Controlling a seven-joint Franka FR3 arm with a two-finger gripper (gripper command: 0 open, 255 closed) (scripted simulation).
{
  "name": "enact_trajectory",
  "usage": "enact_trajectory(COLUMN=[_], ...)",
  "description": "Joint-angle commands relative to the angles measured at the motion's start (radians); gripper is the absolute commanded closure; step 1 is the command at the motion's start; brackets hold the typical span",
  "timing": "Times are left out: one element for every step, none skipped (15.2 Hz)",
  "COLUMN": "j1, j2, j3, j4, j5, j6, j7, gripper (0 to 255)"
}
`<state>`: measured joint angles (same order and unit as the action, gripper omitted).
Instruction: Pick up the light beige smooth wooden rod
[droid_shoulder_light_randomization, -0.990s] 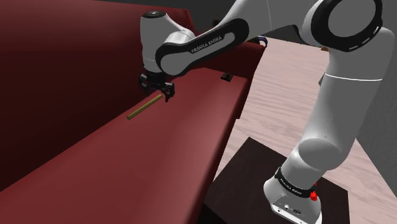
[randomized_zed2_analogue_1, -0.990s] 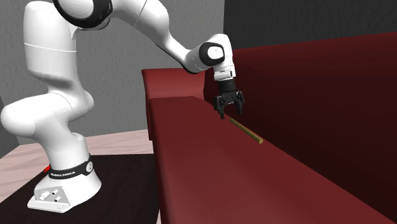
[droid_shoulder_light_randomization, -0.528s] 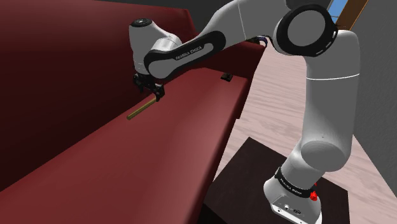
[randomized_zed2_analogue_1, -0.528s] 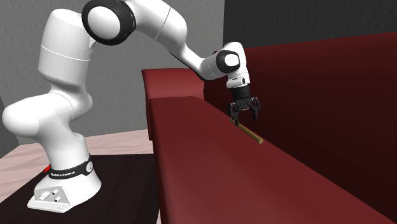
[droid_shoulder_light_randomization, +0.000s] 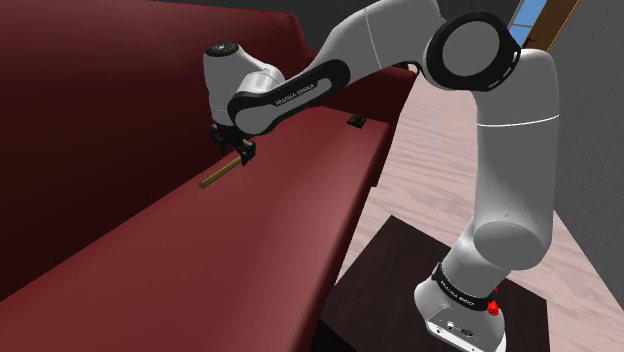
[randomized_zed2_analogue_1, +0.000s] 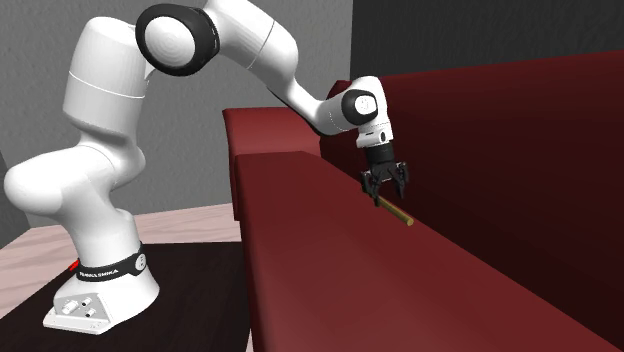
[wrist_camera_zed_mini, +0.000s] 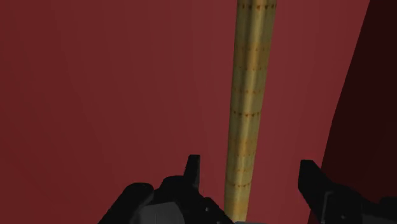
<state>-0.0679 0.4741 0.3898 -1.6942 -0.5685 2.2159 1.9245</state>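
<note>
A thin tan rod (droid_shoulder_light_randomization: 217, 175) lies on the dark red sofa seat (droid_shoulder_light_randomization: 250, 250), close to the backrest. In the second exterior view the rod (randomized_zed2_analogue_1: 399, 212) runs along the seat's back edge. My black gripper (droid_shoulder_light_randomization: 232, 147) hangs right over the rod's far end, fingers pointing down and apart. From the wrist camera the rod (wrist_camera_zed_mini: 248, 95) runs lengthwise away from the gripper (wrist_camera_zed_mini: 251, 175), between the two open fingertips, touching neither. The gripper (randomized_zed2_analogue_1: 384, 184) holds nothing.
The sofa's tall red backrest (droid_shoulder_light_randomization: 90, 110) rises just behind the rod. A red armrest (randomized_zed2_analogue_1: 270, 130) closes the seat's end near the arm. A small dark object (droid_shoulder_light_randomization: 355, 122) sits on the seat by that armrest. The black stand (droid_shoulder_light_randomization: 440, 300) rests on a pale wood floor.
The gripper has shifted along the seat toward the rod and lowered over its far end. The rod has not moved.
</note>
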Motion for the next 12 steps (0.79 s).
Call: enact_trajectory(j1=[0.001, -0.001, 0.001, 0.000, 0.000, 0.001, 0.001, 0.000, 0.000, -0.001, -0.002, -0.004], j2=[0.013, 0.014, 0.015, 0.015, 0.016, 0.016, 0.015, 0.016, 0.013, 0.006, 0.000, -0.006], j3=[-0.003, -0.003, -0.003, -0.003, -0.003, -0.003, -0.003, -0.003, -0.003, 0.000, 0.002, 0.005], j4=[-0.002, -0.001, 0.000, 0.000, 0.000, 0.000, 0.000, 0.000, -0.005, -0.001, 0.003, 0.007], j5=[-0.001, -0.001, -0.001, -0.001, -0.001, -0.002, -0.002, -0.001, -0.002, 0.004, 0.009, 0.014], j6=[0.001, 0.001, 0.001, 0.001, 0.001, 0.001, 0.001, 0.001, 0.003, -0.006, -0.015, -0.024], j7=[0.001, -0.001, 0.000, 0.000, -0.001, 0.000, 0.000, -0.001, 0.002, -0.004, -0.009, -0.015], gripper=[255, 255, 255, 255, 255, 255, 255, 255, 255, 255, 255, 255])
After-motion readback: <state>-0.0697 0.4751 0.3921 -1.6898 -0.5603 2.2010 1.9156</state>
